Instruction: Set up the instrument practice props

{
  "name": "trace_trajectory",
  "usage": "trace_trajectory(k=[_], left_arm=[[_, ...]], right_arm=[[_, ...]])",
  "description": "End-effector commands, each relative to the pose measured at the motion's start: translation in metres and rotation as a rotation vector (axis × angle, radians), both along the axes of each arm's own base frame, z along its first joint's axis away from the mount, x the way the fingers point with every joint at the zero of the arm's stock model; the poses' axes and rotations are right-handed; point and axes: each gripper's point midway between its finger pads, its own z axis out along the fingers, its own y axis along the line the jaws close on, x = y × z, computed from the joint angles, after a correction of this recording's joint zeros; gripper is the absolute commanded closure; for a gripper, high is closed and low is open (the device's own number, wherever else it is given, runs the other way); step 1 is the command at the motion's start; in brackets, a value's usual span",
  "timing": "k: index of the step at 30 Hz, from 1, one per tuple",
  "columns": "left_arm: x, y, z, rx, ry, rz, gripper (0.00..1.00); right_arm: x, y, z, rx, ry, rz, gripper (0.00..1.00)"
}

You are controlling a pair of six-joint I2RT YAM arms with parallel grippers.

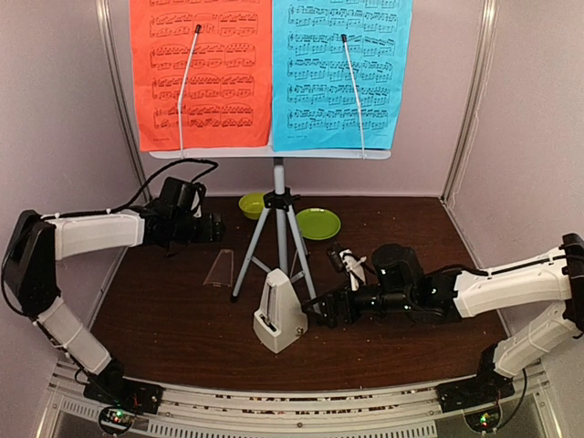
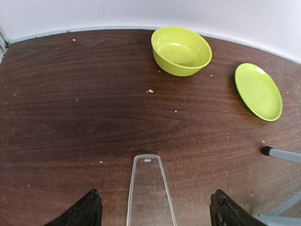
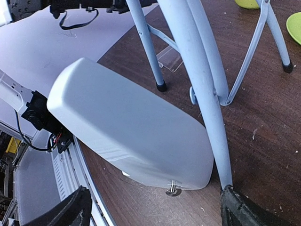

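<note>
The red sheet and blue sheet stand side by side on the pale grey desk, atop the grey tripod. The whitish pyramid metronome stands by the tripod's front legs. My right gripper is open just right of it. In the right wrist view the metronome fills the space ahead of the open gripper, with a tripod leg beside it. My left gripper is open. In its wrist view a clear tapered cover lies flat between the fingers.
A lime-green bowl and a lime-green plate sit at the back of the dark wooden table. A tripod foot is at the right. The clear cover also shows in the top view, left of the tripod. Walls close in the sides.
</note>
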Motion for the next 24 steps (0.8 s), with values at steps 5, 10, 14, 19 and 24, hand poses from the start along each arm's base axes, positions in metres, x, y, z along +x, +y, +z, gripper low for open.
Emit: trace_trajectory(k=[5, 10, 14, 19, 24], left_arm=[[-0.067, -0.004, 0.030, -0.125, -0.231, -0.177, 0.31], [-0.122, -0.027, 0.012, -0.160, -0.297, -0.313, 0.50], [-0.143, -0.047, -0.005, -0.168, -0.267, -0.383, 0.58], [-0.158, -0.082, -0.025, -0.160, -0.218, -0.476, 0.66], [-0.155, -0.107, -0.034, -0.110, -0.181, -0.511, 0.70]], right_arm=[[-0.005, 0.000, -0.021, -0.063, -0.004, -0.055, 0.25], [-0.009, 0.010, -0.028, -0.100, -0.014, -0.058, 0.46], [-0.007, 0.020, -0.032, -0.109, -0.009, -0.065, 0.58], [0.003, 0.024, -0.043, -0.145, -0.010, -0.104, 0.70], [0.014, 0.024, -0.051, -0.187, -0.021, -0.150, 0.76]])
